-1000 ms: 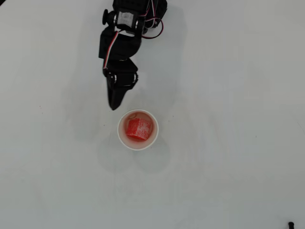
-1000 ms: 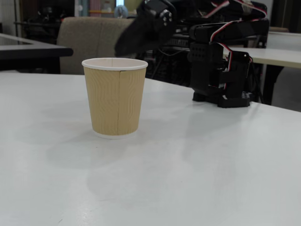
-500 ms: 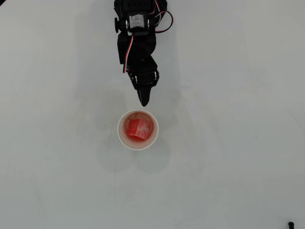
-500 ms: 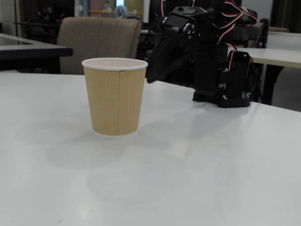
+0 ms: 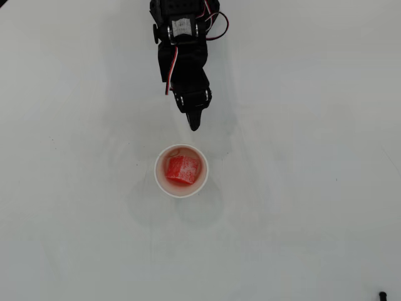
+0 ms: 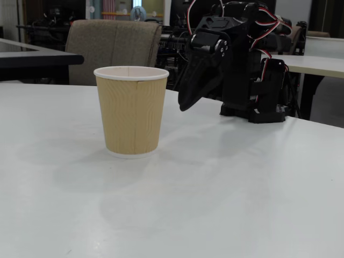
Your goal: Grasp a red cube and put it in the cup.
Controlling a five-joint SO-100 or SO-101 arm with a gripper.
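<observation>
The red cube point(image 5: 182, 169), speckled white on top, lies inside the cup point(image 5: 161, 182) in the overhead view. In the fixed view the cup point(image 6: 131, 110) stands upright as a tan ribbed paper cup with a white rim, and the cube is hidden inside it. My black gripper point(image 5: 195, 126) hangs just above the cup in the overhead view, apart from it, fingers together and holding nothing. In the fixed view the gripper point(image 6: 184, 106) points down to the right of the cup, above the table.
The arm's black base point(image 6: 260, 91) with red and white wires stands behind the cup on the white table point(image 5: 301, 188). A beige chair point(image 6: 110, 43) and other tables stand beyond the far edge. A small dark object point(image 5: 381, 294) lies at the overhead view's bottom right corner.
The gripper swung from the cup's upper left to right above it in the overhead view, then drew back slightly toward the base and lowered. Cup and cube stayed still.
</observation>
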